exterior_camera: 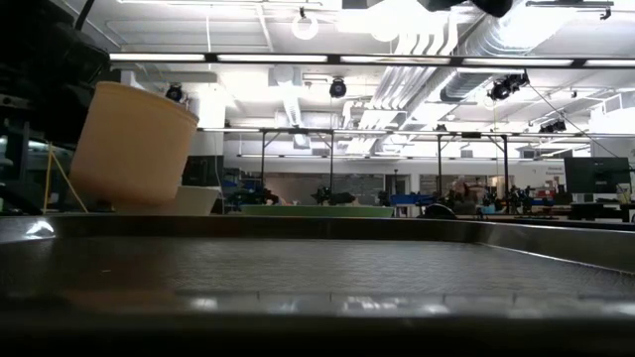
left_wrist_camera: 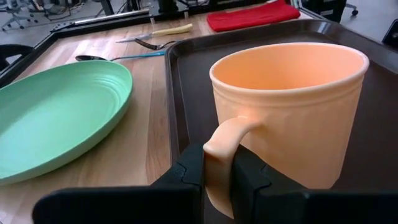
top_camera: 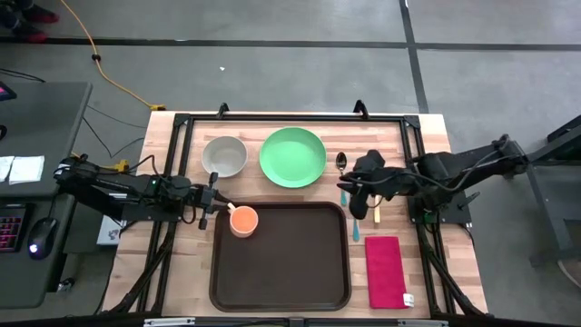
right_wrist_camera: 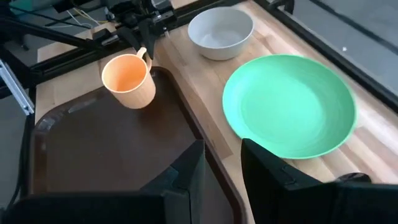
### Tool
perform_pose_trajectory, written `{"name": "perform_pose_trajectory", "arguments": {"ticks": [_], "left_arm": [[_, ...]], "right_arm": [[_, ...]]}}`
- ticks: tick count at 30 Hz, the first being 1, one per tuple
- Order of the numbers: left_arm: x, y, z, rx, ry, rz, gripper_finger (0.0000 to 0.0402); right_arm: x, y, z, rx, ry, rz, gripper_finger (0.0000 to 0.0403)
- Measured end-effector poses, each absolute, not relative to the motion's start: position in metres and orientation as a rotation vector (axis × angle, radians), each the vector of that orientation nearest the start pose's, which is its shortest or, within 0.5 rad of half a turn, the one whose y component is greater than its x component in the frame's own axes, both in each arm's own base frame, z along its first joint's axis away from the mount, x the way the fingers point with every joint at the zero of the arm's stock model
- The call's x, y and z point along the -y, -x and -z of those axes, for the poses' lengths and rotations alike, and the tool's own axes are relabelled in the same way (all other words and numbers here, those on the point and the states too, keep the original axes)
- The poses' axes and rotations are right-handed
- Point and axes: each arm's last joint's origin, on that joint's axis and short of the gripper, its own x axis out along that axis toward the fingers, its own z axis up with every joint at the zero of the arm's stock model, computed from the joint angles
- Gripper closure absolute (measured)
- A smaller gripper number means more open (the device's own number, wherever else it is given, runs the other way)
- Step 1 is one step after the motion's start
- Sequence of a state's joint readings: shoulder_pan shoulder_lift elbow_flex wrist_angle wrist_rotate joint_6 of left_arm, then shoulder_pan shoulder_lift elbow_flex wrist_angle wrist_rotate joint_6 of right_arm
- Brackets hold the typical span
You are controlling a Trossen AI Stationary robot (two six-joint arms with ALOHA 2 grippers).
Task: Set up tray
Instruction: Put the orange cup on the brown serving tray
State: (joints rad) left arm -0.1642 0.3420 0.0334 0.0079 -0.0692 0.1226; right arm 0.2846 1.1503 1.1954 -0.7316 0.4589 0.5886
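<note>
I see the tray [top_camera: 281, 259] lying flat at the front middle of the surface [top_camera: 163, 154], its long side running across. My left gripper [left_wrist_camera: 217, 180] reaches in from the left edge and has its fingers [left_wrist_camera: 186, 177] clamped on the handle of an orange cup [top_camera: 243, 220], which sits at the tray's back left corner; in the low view the cup [exterior_camera: 134, 149] looks tilted, and I cannot tell whether its base rests on the tray [exterior_camera: 317, 268]. From the left wrist the cup [left_wrist_camera: 289, 112] fills most of the frame over the tray [left_wrist_camera: 186, 74]. Behind the tray, toward the back edge, stand a grey bowl [top_camera: 224, 155] and a green plate [top_camera: 292, 156] side by side, the bowl on the left. My right gripper [right_wrist_camera: 221, 165] hovers over the gap between the tray's right rim and the plate [right_wrist_camera: 289, 102], fingers [right_wrist_camera: 186, 168] a little apart and holding nothing. Under and beside that arm lie a spoon [top_camera: 341, 163] and a yellow-handled utensil [top_camera: 377, 213] that I cannot identify further. A red napkin [top_camera: 386, 271] lies just right of the tray, near the front right corner of the surface.
</note>
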Motion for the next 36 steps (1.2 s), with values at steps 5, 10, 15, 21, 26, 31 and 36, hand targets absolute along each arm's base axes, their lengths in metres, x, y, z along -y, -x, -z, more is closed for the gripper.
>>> {"name": "perform_pose_trajectory", "arguments": {"ticks": [5, 10, 15, 21, 26, 31, 36], "left_arm": [[0.017, -0.114, -0.147, -0.283, -0.157, 0.099, 0.033], [0.017, -0.115, -0.149, -0.269, -0.156, 0.094, 0.033], [0.016, -0.115, -0.149, -0.271, -0.155, 0.087, 0.033], [0.016, -0.115, -0.148, -0.276, -0.143, 0.084, 0.033], [0.016, -0.115, -0.148, -0.28, -0.137, 0.081, 0.033], [0.016, -0.114, -0.146, -0.298, -0.132, 0.079, 0.033], [0.016, -0.114, -0.143, -0.288, -0.113, 0.083, 0.033]], "right_arm": [[-0.048, -0.207, -0.359, -0.586, -0.308, 0.355, 0.032], [-0.043, -0.192, -0.367, -0.564, -0.311, 0.363, 0.032], [-0.038, -0.176, -0.356, -0.473, -0.337, 0.342, 0.032], [-0.037, -0.163, -0.32, -0.316, -0.446, 0.197, 0.032], [-0.036, -0.158, -0.309, -0.295, -0.492, 0.169, 0.032], [-0.036, -0.158, -0.309, -0.294, -0.482, 0.177, 0.032], [-0.036, -0.158, -0.309, -0.29, -0.473, 0.19, 0.032]]}}
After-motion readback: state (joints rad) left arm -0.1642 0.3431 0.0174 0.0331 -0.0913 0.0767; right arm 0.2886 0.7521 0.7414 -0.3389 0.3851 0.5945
